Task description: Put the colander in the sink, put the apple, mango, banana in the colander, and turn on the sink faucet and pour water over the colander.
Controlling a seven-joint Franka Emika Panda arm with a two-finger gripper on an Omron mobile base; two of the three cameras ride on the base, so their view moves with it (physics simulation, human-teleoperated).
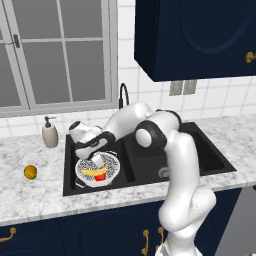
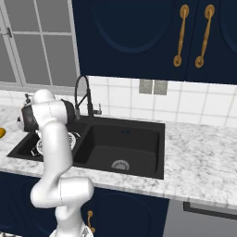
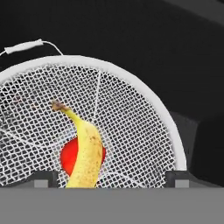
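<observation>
We find the sink [image 1: 200, 150] holding the colander [image 1: 114, 167] in its left basin, so that step looks done. Inside the colander lies the banana [image 3: 85, 153], resting over the apple [image 3: 66, 157]; both count as placed. Our gripper [image 3: 111, 177] hovers just above them with its claw spread apart, holding nothing. The mango [image 1: 30, 172] sits out on the counter [image 1: 35, 195], left of the sink and well apart from the colander, so it remains to fetch. The sink faucet [image 2: 83, 95] shows no water running; we judge that step is last.
</observation>
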